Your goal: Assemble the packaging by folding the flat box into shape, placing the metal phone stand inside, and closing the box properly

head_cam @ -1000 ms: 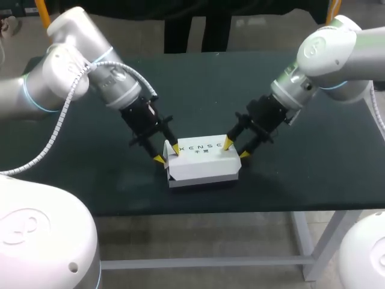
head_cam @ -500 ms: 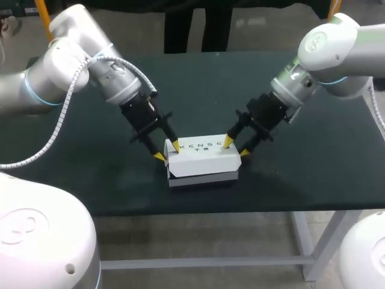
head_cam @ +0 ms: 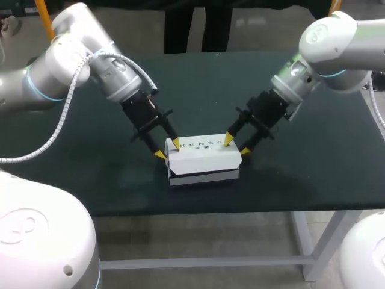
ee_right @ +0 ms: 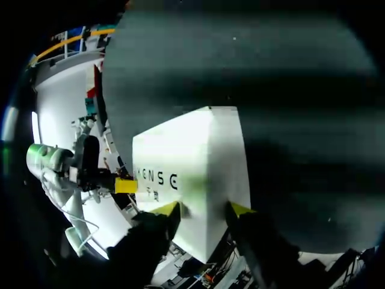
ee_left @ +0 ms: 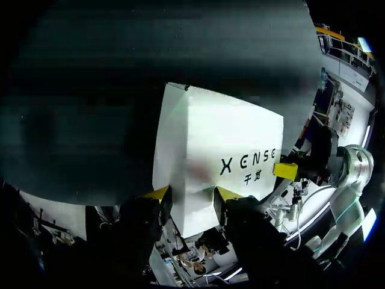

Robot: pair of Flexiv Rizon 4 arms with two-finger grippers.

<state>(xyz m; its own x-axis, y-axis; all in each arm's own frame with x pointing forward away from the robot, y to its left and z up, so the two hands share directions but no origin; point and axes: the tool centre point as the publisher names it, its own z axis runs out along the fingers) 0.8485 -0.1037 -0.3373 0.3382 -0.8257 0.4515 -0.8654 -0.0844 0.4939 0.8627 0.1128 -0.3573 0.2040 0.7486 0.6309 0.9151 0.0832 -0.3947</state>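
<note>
The white box (head_cam: 203,158) sits on the dark table (head_cam: 313,174), a little nearer the front edge than the middle. Its long side runs left to right, level with that front edge. The printed lid faces up and a dark band shows along the lower front.

The left claw (head_cam: 168,149) is at the box's left end. Its two yellow tips are spread apart, one on top of the lid and one outside the left end, gripping the lid's edge between them. The left wrist view shows the end of the box (ee_left: 216,138) just ahead of the left claw (ee_left: 192,194), between its parted tips.

The right claw (head_cam: 236,145) meets the right end the same way, tips apart. In the right wrist view the box (ee_right: 192,162) lies close ahead of this claw (ee_right: 204,209).

A second ago the lid stood a little raised, with a dark gap at the front left corner. It now stands a little higher, with a wider gap along the front. Both claws have shifted slightly toward the far side, and the lid with them.
</note>
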